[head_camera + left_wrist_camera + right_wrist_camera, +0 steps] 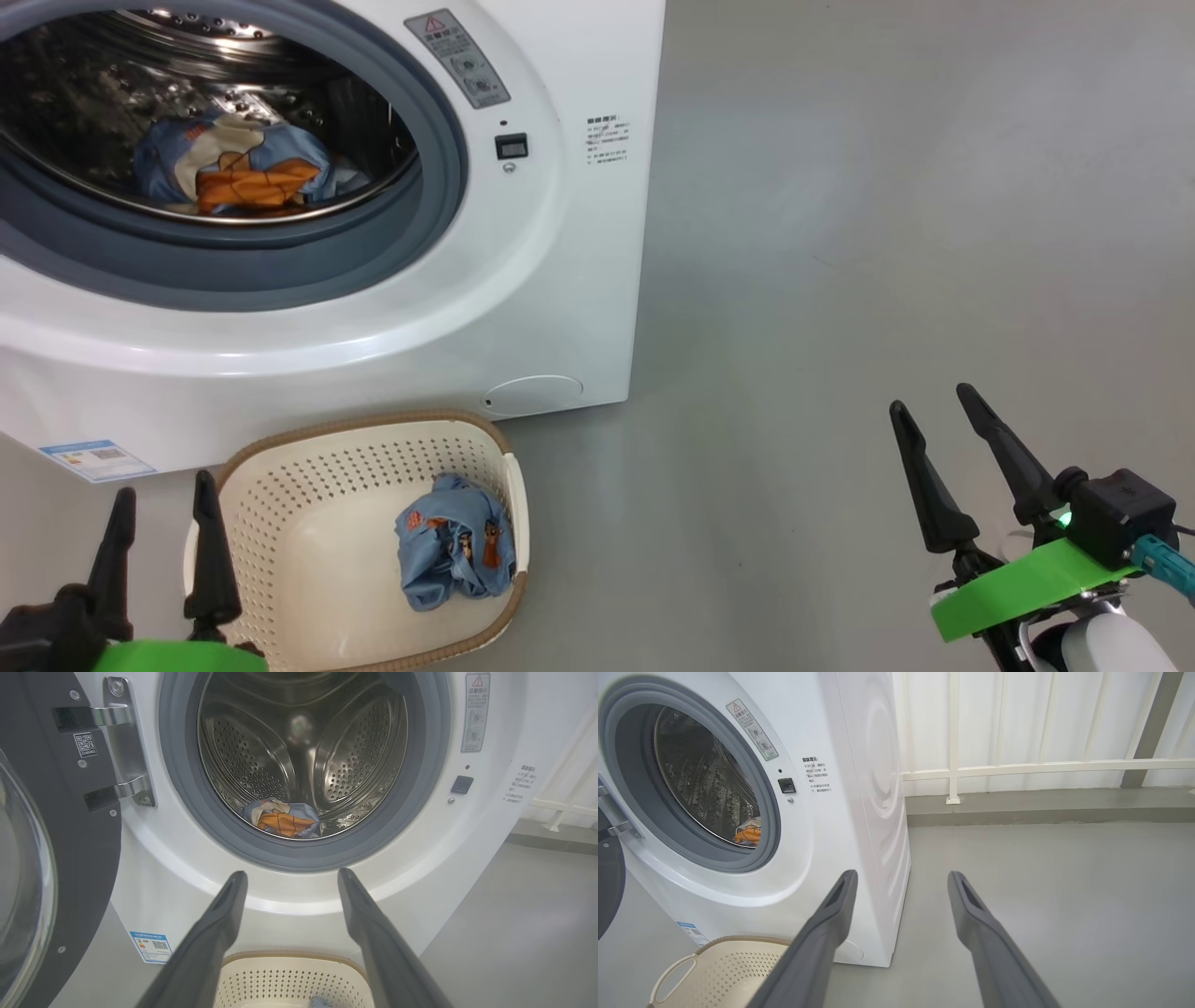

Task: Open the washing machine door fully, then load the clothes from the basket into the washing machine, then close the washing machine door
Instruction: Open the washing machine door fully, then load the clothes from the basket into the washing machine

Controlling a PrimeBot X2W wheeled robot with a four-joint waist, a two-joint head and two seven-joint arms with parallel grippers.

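The washer stands with its door swung wide, the black rim at nine o'clock of the drum mouth in the left wrist view, hinge bared. One blue-and-orange garment lies at the drum's six o'clock, just behind the grey seal. The basket sits on the floor at six o'clock of the washer, close against its front, and holds a second blue bundle crumpled against its three o'clock wall.

The left pincer hangs at nine o'clock of the basket, fingers spread and gripping nothing. The right pincer waits well apart at the basket's three o'clock, over bare floor, likewise released and empty.

By the look of it the door step is done and loading is midway: one piece in, one to go. The next move seems to call for a pincer to drop into the basket, clench on a fold of the bundle near the wall without snagging the brown rim, then lift it clear and carry it toward twelve o'clock, past the seal and into the drum. Only then would the door want closing.
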